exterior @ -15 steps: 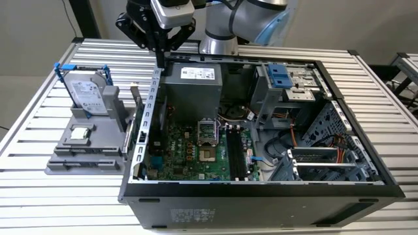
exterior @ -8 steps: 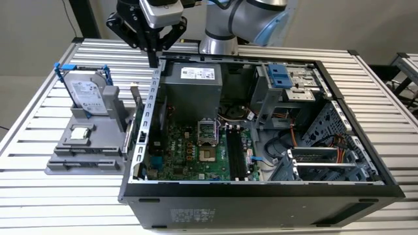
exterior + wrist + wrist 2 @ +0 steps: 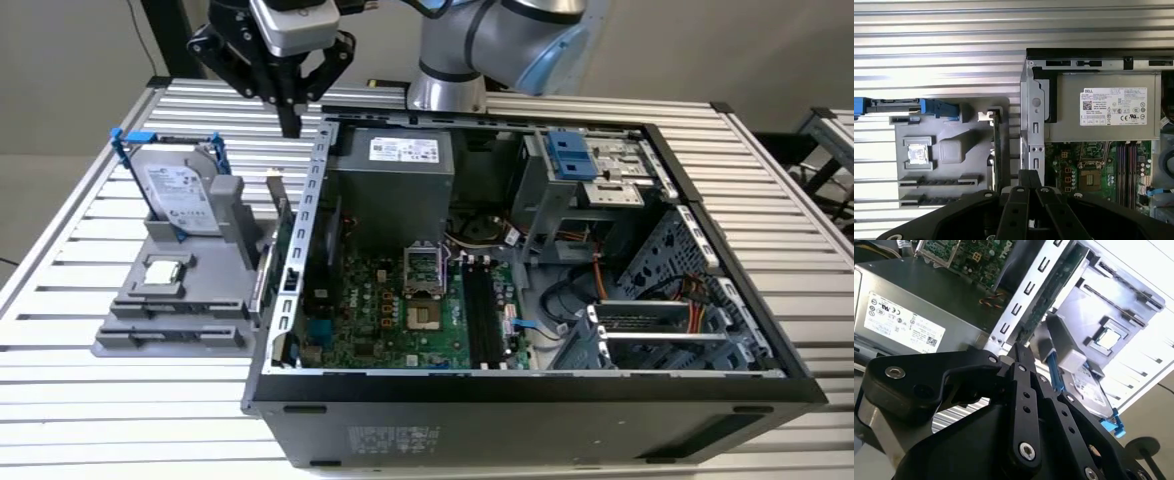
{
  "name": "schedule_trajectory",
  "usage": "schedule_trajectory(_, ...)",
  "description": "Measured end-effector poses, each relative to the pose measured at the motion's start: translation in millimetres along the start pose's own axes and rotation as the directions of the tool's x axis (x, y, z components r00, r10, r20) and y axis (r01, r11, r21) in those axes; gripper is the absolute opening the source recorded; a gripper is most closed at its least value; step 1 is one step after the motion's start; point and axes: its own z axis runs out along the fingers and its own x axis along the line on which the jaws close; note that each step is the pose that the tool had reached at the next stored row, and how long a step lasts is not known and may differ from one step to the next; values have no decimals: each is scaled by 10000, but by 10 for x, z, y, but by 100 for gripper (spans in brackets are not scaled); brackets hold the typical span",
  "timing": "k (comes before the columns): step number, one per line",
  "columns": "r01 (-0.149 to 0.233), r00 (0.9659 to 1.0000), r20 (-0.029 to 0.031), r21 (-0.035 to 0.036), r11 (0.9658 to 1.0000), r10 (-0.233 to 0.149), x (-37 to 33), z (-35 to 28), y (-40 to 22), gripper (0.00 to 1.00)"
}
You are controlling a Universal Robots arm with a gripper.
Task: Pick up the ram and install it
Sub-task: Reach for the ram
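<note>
Closest to the wrist cameras, the end effector (image 3: 1029, 174) is hanging with its two black fingers pressed together on nothing, so I am reading it as closed and empty. Its dark body is blocking the near side of both wrist views.

Just beyond the fingertips, an expansion card is standing on edge in a gray holder (image 3: 969, 165), right beside the outer wall of the computer case (image 3: 1031, 125). I am seeing it edge-on as a thin dark green strip. Its near end is disappearing behind the end effector, and I am not making out its chips or label. The fingers are hovering near it, not touching it.

Farther along the holder, a processor chip (image 3: 917, 154) is lying flat in its pocket, and a hard drive (image 3: 180, 190) with blue rails is standing upright at the far end. In the first wrist view the drive is running off the picture's edge.

Inside the open case, the power supply (image 3: 1104, 107) is showing a white label (image 3: 1114, 106) covered in small print and marks. Below it, the green motherboard (image 3: 387, 310) is carrying long black memory slots (image 3: 481, 310), and I cannot tell whether any is filled.

Everything is resting on a slatted metal table (image 3: 80, 400). At the back, the arm (image 3: 494, 40) is cut off at the top of the exterior view.
</note>
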Motion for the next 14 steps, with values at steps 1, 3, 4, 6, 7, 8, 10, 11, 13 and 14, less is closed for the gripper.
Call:
schedule_trajectory(1,1,10000,-1,0,10000,-1,19,-1,-1,0)
schedule_trajectory(3,3,10000,-1,1,10000,-3,59,-2,-2,0)
schedule_trajectory(4,3,10000,-1,1,10000,-3,79,-2,-3,0)
schedule_trajectory(6,3,10000,-1,1,10000,-3,116,-3,-5,0)
schedule_trajectory(7,3,10000,-1,1,10000,-3,135,-3,-6,0)
schedule_trajectory(8,3,10000,-1,0,10000,-3,154,-4,-6,0)
schedule_trajectory(10,4,10000,-1,1,10000,-4,191,-4,-8,0)
schedule_trajectory(11,4,10000,-1,1,10000,-4,209,-5,-9,0)
schedule_trajectory(13,5,10000,-1,1,10000,-5,246,-6,-10,0)
schedule_trajectory(14,6,10000,-1,1,10000,-6,266,-6,-11,0)
